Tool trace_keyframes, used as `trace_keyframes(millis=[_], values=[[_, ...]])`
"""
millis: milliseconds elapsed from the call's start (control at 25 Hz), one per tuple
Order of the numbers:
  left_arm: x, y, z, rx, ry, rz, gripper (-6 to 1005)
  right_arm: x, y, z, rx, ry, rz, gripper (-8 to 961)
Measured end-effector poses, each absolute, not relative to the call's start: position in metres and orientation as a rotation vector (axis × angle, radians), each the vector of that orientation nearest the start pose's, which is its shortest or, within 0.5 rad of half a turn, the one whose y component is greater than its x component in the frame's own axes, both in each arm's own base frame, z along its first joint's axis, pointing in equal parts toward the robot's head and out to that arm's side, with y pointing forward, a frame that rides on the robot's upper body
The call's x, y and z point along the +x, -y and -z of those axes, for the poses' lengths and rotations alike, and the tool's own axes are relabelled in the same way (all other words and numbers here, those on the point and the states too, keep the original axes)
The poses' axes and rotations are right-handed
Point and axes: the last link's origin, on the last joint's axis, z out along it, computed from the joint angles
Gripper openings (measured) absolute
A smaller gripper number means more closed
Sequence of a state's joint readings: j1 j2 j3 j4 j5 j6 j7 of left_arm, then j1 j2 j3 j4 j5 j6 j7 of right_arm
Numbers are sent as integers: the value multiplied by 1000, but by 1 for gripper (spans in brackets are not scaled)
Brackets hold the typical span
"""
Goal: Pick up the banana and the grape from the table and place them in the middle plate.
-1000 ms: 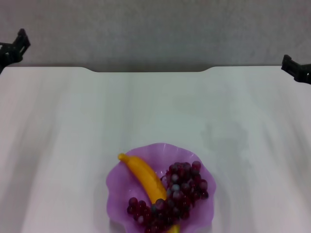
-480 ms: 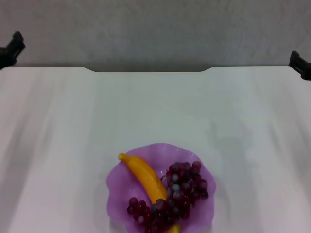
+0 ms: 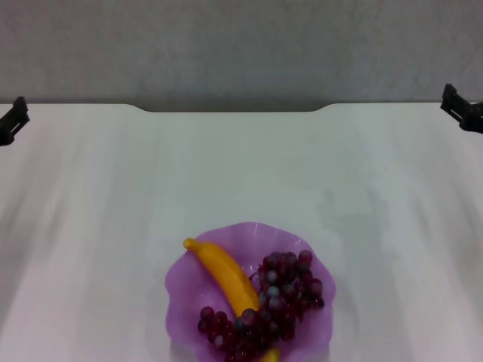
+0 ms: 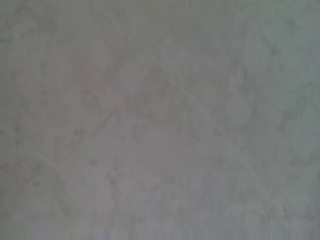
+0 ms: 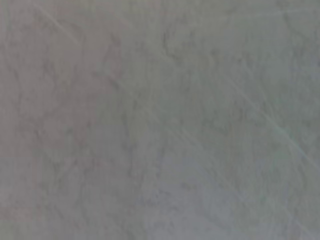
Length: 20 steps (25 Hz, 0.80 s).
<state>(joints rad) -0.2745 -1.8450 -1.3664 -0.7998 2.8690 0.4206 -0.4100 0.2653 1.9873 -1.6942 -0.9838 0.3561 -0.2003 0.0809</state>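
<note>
Head view: the banana (image 3: 225,277) and the grape (image 3: 273,303) both lie inside the middle plate (image 3: 181,290), which sits on the table (image 3: 241,173) at the near edge, roughly on the centre line. Banana long axis runs from far-left to near-right; its near end is covered by grapes. The bunch drapes across it, most of its bulk on the plate's right half, a smaller cluster reaching to the near-left. Judged from this layout, both placements look done.

Left gripper (image 3: 12,121): only a dark tip shows at the left frame edge, level with the table's far edge, well apart from the plate. Right gripper (image 3: 462,109): same on the right edge. Neither is clearly nearer; the plate lies toward the robot and inward from both. Jaw opening cannot be told for either; nothing seems to be held.

Hidden or poor: near rim of the plate cut off by the frame. Both wrist views show only a mottled grey surface, probably the wall behind; no fingers, no objects
</note>
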Motion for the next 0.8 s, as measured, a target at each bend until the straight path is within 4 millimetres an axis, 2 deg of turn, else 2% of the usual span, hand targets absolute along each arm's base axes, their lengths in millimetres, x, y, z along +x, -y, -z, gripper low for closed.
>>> trace_keyframes(millis=[240,800], values=[[-342,-380,-74,-1615,773,530,758,295,-397,-37,-1635,-766,-466,862],[-341,-379,-69,-1621,778,527,758,295,-395,-34,-1639,-765,-463,863]])
